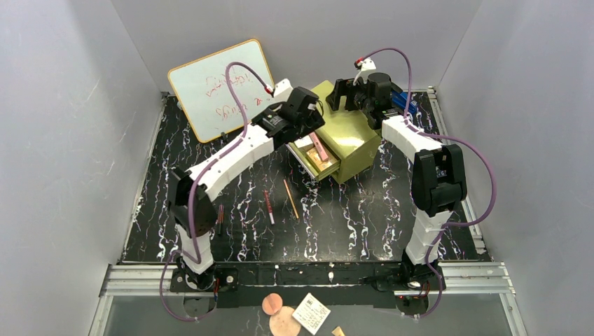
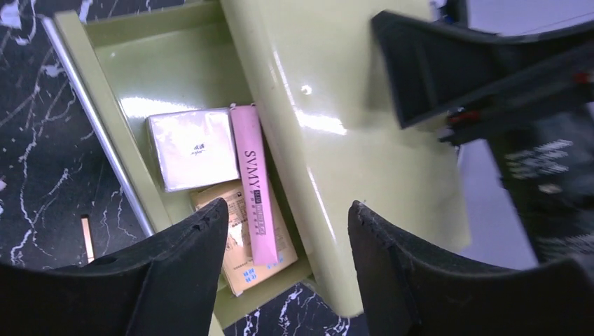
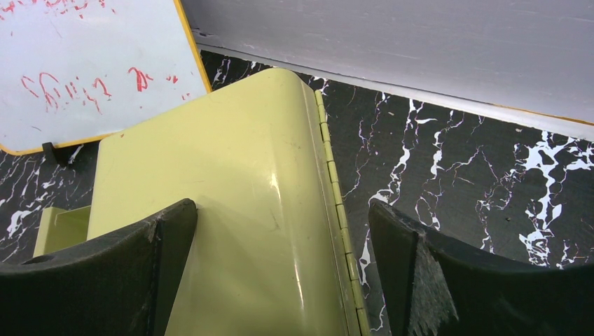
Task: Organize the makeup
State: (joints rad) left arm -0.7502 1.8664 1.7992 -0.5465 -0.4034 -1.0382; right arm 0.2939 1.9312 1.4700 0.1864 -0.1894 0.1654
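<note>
The olive-yellow chest [image 1: 350,133] has its drawer [image 2: 126,140] pulled out. In the drawer lie a white square box [image 2: 192,148], a pink case [image 2: 253,185] and, under it, a tan-orange palette [image 2: 245,266]. My left gripper [image 2: 287,210] is open and empty above the drawer's front corner; it also shows in the top view [image 1: 308,115]. My right gripper [image 3: 280,210] is open over the chest's top near its hinged back edge. On the table lie a dark-red pencil [image 1: 270,207], a tan pencil [image 1: 291,199] and a dark pencil [image 1: 220,218].
A whiteboard [image 1: 220,87] with red writing leans at the back left and shows in the right wrist view [image 3: 84,70]. Grey walls enclose the black marbled table [image 1: 350,217]. Round tan discs [image 1: 280,316] and a white card [image 1: 311,313] lie below the front rail.
</note>
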